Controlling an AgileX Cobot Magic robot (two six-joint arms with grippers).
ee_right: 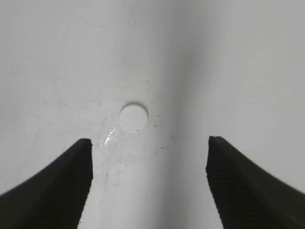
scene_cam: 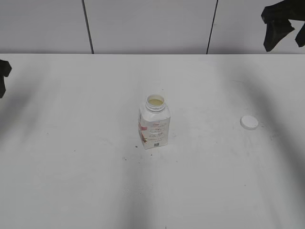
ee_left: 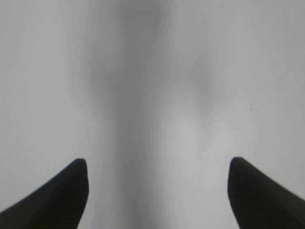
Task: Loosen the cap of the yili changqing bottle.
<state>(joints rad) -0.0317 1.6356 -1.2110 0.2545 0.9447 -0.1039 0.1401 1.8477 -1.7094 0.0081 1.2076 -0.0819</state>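
Note:
The yili changqing bottle (scene_cam: 154, 128) stands upright in the middle of the white table, its neck open with pale liquid inside. The white cap (scene_cam: 249, 122) lies flat on the table far to the bottle's right; it also shows in the right wrist view (ee_right: 133, 117). My right gripper (scene_cam: 282, 26) is open and empty, raised high at the back right, above the cap (ee_right: 148, 145). My left gripper (scene_cam: 4, 76) is at the far left edge, open and empty over bare table (ee_left: 158, 164). The bottle is out of both wrist views.
A small wet smear (ee_right: 109, 136) lies on the table beside the cap. A white panelled wall (scene_cam: 147, 26) with dark seams runs behind the table's back edge.

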